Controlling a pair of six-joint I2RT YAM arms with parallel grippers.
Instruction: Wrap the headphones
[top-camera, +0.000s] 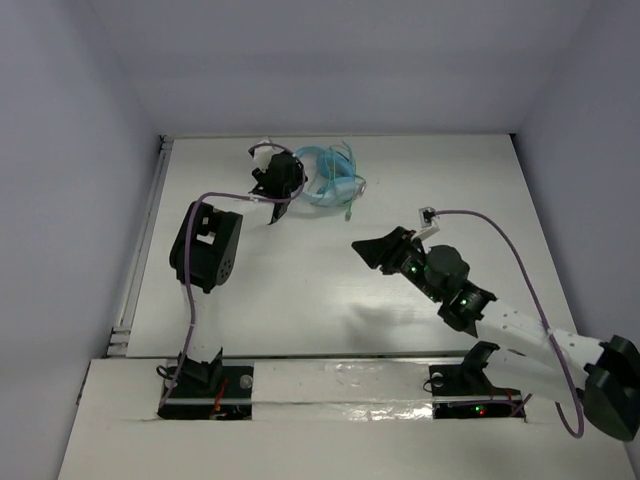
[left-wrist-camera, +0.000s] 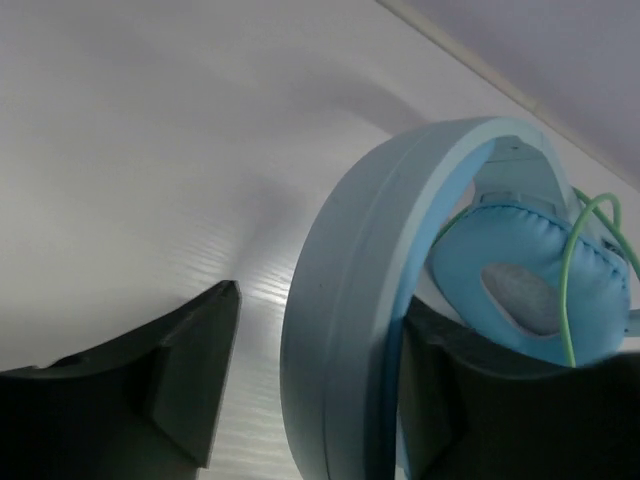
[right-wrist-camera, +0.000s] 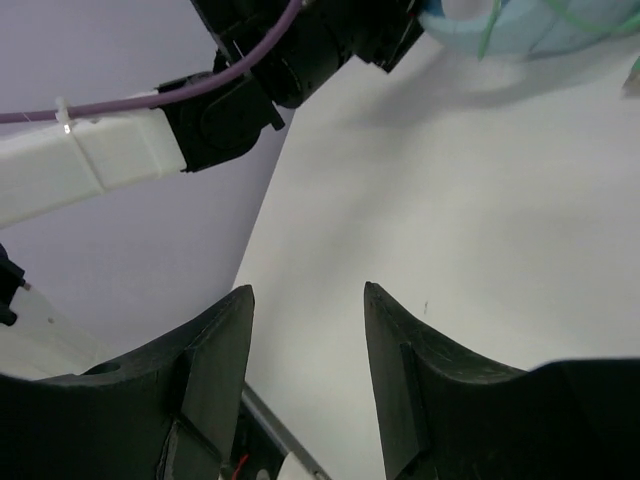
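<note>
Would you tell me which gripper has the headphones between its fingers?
The left gripper: the headphones sit between its fingers; the right gripper is empty.

Lots of bare table is seen across the middle and near side, so easy passage there. The far middle is blocked by the headphones, with the left gripper crowded against their left side, headband between its spread fingers. A loose green cable is strung out on their near-right. Open tabletop is seen past the parted right gripper.
</note>
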